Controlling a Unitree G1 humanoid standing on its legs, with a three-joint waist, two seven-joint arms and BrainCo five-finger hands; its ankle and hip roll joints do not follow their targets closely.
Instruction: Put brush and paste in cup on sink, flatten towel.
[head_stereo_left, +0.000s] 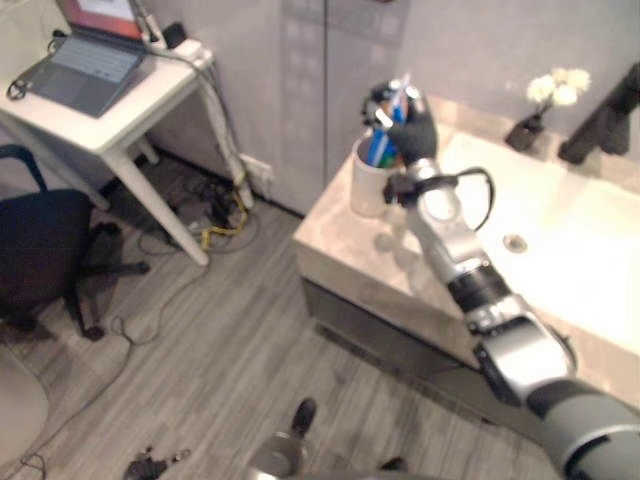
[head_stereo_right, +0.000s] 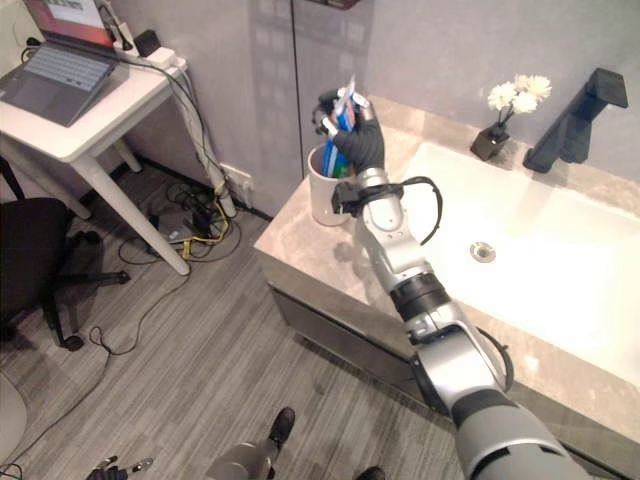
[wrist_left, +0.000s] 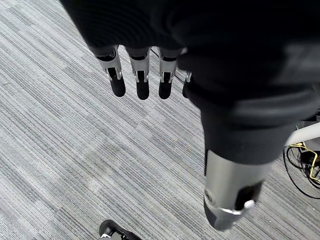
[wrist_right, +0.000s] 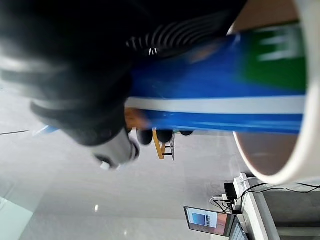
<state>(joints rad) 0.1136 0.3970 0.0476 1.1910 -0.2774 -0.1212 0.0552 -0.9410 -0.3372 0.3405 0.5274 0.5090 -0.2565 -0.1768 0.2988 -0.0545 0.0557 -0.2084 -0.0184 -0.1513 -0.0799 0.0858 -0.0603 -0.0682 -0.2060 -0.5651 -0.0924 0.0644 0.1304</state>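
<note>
Left eye view: the right hand (head_stereo_left: 408, 128) is up over the white cup (head_stereo_left: 368, 180), which stands on the near-left corner of the stone tabletop (head_stereo_left: 340, 235) beside the sink (head_stereo_left: 560, 250). Its fingers are curled round the blue toothpaste tube (head_stereo_left: 385, 135), lower end already dipping into the cup, so this looks like the drop-in, with the grip opening so the tube goes in upright. No toothbrush or towel that I can make out. A flower vase (head_stereo_left: 530, 125) and a dark tap (head_stereo_left: 600, 125) stand at the back edge, well apart from the cup. Off to the left are a desk (head_stereo_left: 120, 110) with a laptop (head_stereo_left: 85, 60), and a dark chair (head_stereo_left: 45, 255).

Right eye view: same story, nothing between hand and cup; the wall close behind is the only tight spot.

Left wrist view: the left hand (wrist_left: 150, 65) hangs over the grey floor (wrist_left: 75, 150), fingers straight and relaxed, holding nothing.

Right wrist view: tube still against the palm, cup rim just beyond.
</note>
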